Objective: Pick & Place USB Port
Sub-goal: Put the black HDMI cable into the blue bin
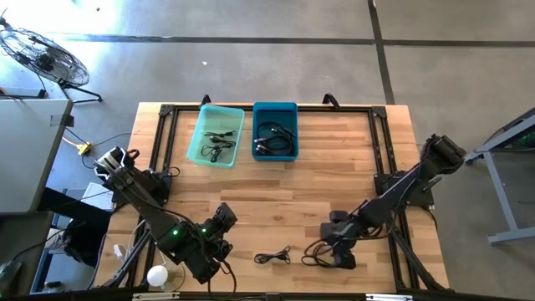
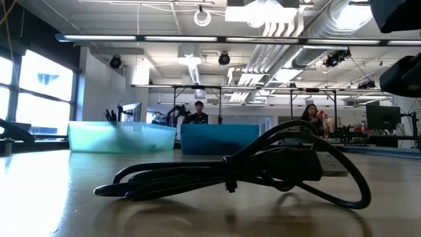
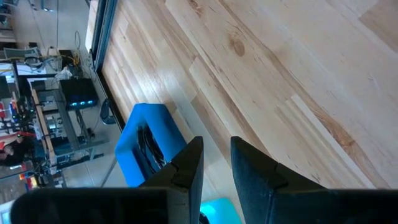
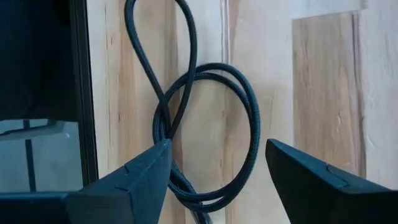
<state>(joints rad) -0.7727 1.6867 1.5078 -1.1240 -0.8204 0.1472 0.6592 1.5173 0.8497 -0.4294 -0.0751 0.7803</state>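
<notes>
Looped black cable (image 4: pixel 205 124) lies directly between right gripper (image 4: pixel 214 168) jaws, spread wide, nothing grasped; left gripper (image 3: pixel 214 165) farther, parted narrowly.

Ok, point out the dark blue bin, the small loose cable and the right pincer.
dark blue bin (image 1: pixel 275 107): high view, far rim.
small loose cable (image 1: pixel 272 257): high view, middle of the bundle.
right pincer (image 4: pixel 217 165): right wrist view, gap between its open fingertips.

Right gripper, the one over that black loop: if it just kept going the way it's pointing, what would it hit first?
Most likely the looped black cable. The right gripper is open, the loop lies between its fingers on the wooden table; depth is unclear.
</notes>
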